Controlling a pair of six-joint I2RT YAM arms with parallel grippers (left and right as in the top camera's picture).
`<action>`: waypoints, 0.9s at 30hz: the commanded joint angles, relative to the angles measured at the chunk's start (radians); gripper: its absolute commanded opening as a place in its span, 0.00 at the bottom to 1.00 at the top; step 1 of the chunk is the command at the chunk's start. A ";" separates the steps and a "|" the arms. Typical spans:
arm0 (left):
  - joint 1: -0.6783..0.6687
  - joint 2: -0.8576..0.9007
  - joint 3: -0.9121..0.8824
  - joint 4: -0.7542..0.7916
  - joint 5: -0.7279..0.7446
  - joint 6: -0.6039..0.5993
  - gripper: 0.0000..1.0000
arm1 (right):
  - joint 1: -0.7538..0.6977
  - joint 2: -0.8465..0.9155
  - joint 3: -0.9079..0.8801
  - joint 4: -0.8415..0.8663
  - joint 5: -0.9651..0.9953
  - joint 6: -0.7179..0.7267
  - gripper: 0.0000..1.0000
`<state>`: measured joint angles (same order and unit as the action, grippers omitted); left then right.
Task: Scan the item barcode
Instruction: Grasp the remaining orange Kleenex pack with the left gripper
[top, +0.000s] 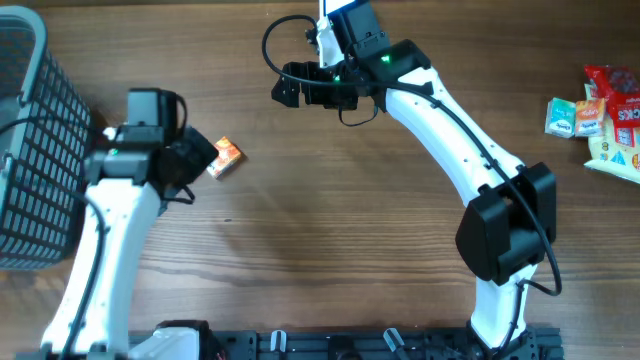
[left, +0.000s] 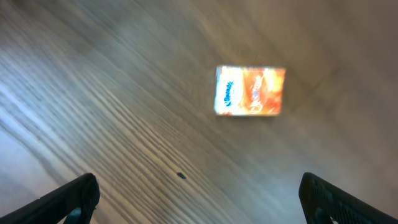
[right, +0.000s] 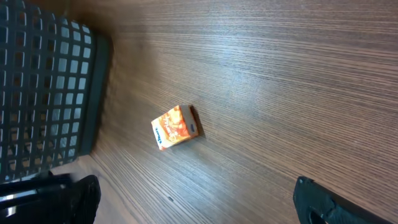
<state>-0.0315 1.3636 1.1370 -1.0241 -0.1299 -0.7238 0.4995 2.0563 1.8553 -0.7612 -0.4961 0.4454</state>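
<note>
A small orange box (top: 225, 157) is seen lying flat on the wooden table (top: 330, 230), left of the middle, with a blue-and-white patch at one end of its printed upper face. In the left wrist view the print is too blurred to be read.

The left gripper (top: 197, 158) is held just beside the box, on its left in the overhead view, with the jaws spread wide and empty. In the left wrist view the box is seen lying ahead of the two dark fingertips (left: 74, 200) and is touched by neither.

The right gripper (top: 292, 88) is held over the far part of the table, well apart from the box, its jaws likewise spread wide and empty. From its wrist camera the box is seen at a distance, tilted, lying near a dark mesh basket (right: 43, 81), which is placed at the left edge of the table.

Several snack packets (top: 605, 115) are laid at the right edge, well apart from both grippers
</note>
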 joint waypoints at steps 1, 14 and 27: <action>-0.005 0.091 -0.066 0.068 0.061 0.175 1.00 | 0.000 0.006 -0.005 0.003 0.011 0.007 1.00; 0.010 0.377 -0.073 0.343 0.128 0.355 1.00 | 0.000 0.006 -0.005 0.003 0.011 0.007 1.00; 0.025 0.452 -0.073 0.404 0.283 0.485 0.61 | 0.000 0.006 -0.005 0.004 0.011 0.007 1.00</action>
<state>-0.0109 1.8030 1.0702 -0.6239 0.1226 -0.2737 0.4995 2.0563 1.8553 -0.7612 -0.4957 0.4454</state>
